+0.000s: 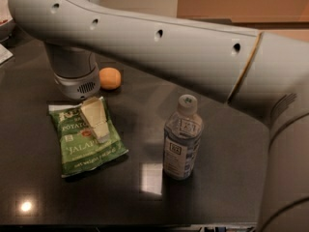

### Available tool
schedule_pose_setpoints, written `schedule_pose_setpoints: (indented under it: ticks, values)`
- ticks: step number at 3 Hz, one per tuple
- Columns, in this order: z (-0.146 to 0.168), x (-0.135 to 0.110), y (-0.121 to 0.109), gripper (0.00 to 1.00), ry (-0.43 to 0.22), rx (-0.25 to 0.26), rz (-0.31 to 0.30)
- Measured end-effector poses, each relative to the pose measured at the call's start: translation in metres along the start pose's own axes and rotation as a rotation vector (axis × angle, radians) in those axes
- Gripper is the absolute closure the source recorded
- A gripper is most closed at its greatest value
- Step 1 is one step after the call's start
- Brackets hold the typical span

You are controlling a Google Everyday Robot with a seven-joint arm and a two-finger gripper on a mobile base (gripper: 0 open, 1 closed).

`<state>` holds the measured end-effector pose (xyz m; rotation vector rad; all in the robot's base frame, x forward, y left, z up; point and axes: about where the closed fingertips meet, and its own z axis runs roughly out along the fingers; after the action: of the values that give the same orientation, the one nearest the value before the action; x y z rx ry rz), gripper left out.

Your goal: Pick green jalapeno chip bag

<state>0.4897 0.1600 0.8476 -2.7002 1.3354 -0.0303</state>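
Note:
The green jalapeno chip bag (82, 149) lies flat on the dark table (227, 178) at the left, with its white lettering facing up. My gripper (95, 120) hangs from the grey wrist (75, 76) and is right over the upper middle of the bag, at or just above its surface. The gripper's cream tip covers part of the bag's lettering. The thick grey arm (169, 47) runs across the top of the view.
A clear water bottle (182, 139) with a white cap stands upright to the right of the bag. An orange (109, 78) sits behind the bag, beside the wrist. A white bowl (5, 25) and a paper (4, 54) are at the far left edge.

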Motion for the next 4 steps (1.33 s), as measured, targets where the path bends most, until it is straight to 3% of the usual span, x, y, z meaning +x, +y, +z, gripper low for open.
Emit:
schedule_pose_setpoints:
  ticks: [2, 4]
  values:
    - [0.02, -0.006, -0.006, 0.01, 0.036, -0.05, -0.068]
    - [0.022, -0.006, -0.006, 0.45, 0.016, -0.079, -0.089]
